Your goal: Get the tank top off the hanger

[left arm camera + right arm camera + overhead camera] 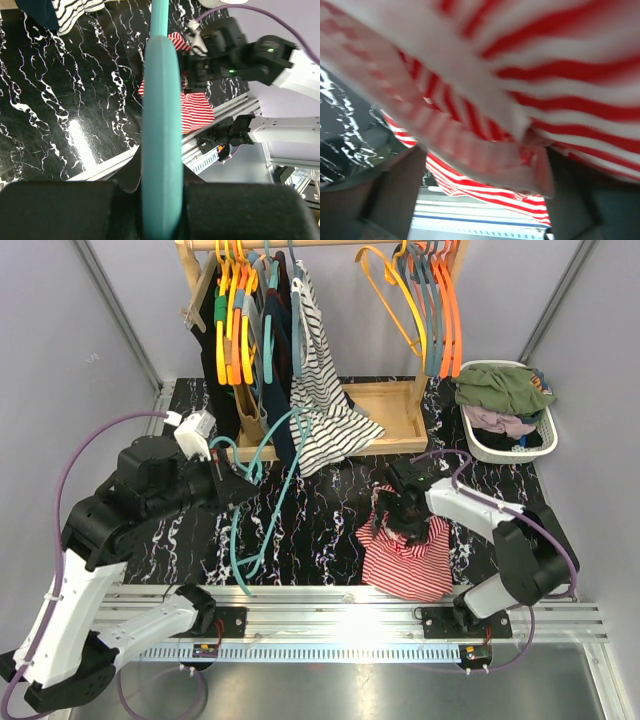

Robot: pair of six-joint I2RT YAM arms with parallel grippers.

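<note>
The red-and-white striped tank top (405,562) lies crumpled on the black marbled table at front right, free of the hanger. It also shows in the left wrist view (199,107) and fills the right wrist view (520,75). My right gripper (405,512) sits at its upper edge. Its jaws stand wide apart in the right wrist view (485,200), with fabric draped across them. My left gripper (245,490) is shut on the bare teal hanger (234,540), held up over the table's left-centre. The hanger runs between the jaws (161,200) in the left wrist view (161,100).
A wooden clothes rack (385,415) at the back holds several hangers and garments, including a black-and-white striped one (322,390). A white basket (478,445) of clothes stands at back right. An aluminium rail (350,605) runs along the table's front edge.
</note>
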